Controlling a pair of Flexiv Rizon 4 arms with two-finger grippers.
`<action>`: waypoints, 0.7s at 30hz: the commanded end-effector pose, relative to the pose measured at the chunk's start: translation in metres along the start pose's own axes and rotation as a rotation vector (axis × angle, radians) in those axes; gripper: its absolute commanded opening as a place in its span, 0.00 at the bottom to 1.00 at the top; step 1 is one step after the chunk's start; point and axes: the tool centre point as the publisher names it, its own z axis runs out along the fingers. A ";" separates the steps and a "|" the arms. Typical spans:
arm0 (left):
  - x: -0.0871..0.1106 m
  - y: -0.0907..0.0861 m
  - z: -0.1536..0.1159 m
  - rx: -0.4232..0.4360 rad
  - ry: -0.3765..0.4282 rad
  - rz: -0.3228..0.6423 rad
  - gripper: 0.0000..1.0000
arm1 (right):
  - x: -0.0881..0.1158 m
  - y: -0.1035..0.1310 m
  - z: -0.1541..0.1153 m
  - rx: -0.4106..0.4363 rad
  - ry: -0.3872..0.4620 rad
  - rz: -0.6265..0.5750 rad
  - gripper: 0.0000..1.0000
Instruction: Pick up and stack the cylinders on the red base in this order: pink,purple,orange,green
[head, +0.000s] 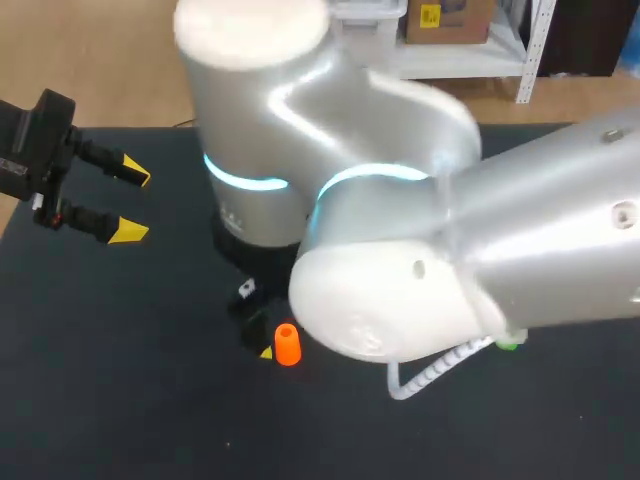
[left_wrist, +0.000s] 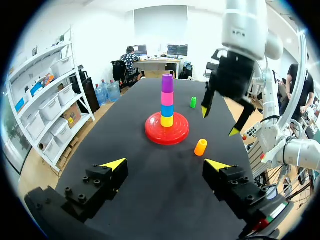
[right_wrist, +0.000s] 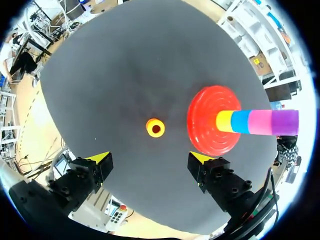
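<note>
The red base (left_wrist: 167, 131) carries a post stacked with yellow, blue, a pink cylinder (left_wrist: 167, 98) and a purple cylinder (left_wrist: 167, 83) on top. An orange cylinder (left_wrist: 200, 147) stands upright on the mat beside the base. The green cylinder (left_wrist: 193, 102) stands further off to the right. My right gripper (left_wrist: 220, 121) hangs open above the mat, straight over the orange cylinder (right_wrist: 155, 128), holding nothing. In the head view my right arm hides the base, and only the orange cylinder (head: 287, 345) and a bit of the green one show under it. My left gripper (head: 130, 205) is open at the table's left, far from the stack.
The black mat (head: 120, 380) covers the table. My right arm's bulky elbow (head: 400, 280) spans the middle of the head view, with a white coiled cable (head: 430, 375) hanging beneath it. The table's left edge (head: 10, 215) runs close to my left gripper.
</note>
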 end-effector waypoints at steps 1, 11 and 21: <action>0.001 0.000 0.000 -0.002 -0.005 0.003 1.00 | -0.013 0.002 0.019 0.002 0.047 0.004 1.00; 0.001 0.000 0.000 -0.002 -0.005 0.003 1.00 | -0.016 0.002 0.039 0.002 0.084 0.056 1.00; 0.001 0.000 0.000 -0.002 -0.005 0.003 1.00 | -0.018 0.000 0.050 -0.023 0.076 0.097 1.00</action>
